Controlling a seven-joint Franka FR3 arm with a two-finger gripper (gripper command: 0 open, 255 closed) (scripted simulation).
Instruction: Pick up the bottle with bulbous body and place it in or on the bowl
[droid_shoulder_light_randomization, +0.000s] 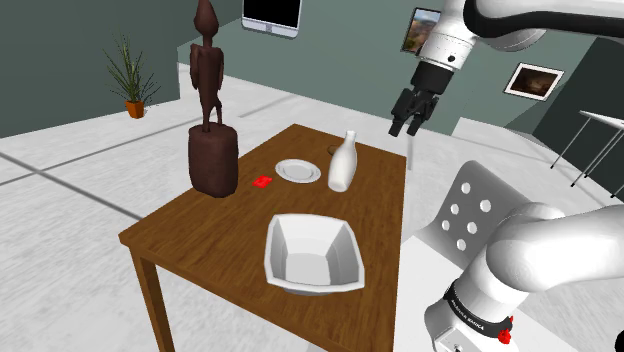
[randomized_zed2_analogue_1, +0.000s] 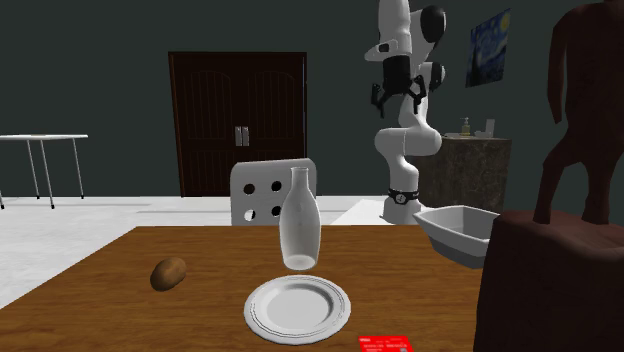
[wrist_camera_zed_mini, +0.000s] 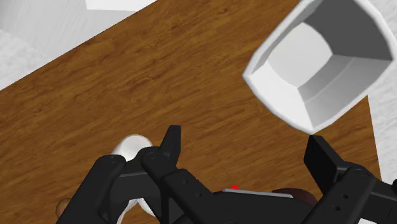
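A white bottle (droid_shoulder_light_randomization: 342, 163) with a narrow neck and rounded body stands upright on the wooden table (droid_shoulder_light_randomization: 200, 225), beside a small plate. The same bottle (randomized_zed2_analogue_1: 299, 220) rises just behind that plate in the second exterior view. A white square-sided bowl (droid_shoulder_light_randomization: 312, 255) sits empty near the table's front edge, and I see the bowl (wrist_camera_zed_mini: 324, 60) from above too. My gripper (droid_shoulder_light_randomization: 405, 128) hangs open well above the table, up and to the right of the bottle in the shoulder view. Its fingers (wrist_camera_zed_mini: 170, 143) stand wide apart with nothing between them; the bottle's base (wrist_camera_zed_mini: 132, 147) peeks beside one.
A tall dark brown statue (droid_shoulder_light_randomization: 212, 110) stands at the table's left in the shoulder view. A small white plate (droid_shoulder_light_randomization: 297, 171), a red card (droid_shoulder_light_randomization: 262, 181) and a brown potato-like lump (randomized_zed2_analogue_1: 169, 273) lie near the bottle. A white chair (droid_shoulder_light_randomization: 475, 210) with holes stands by the table.
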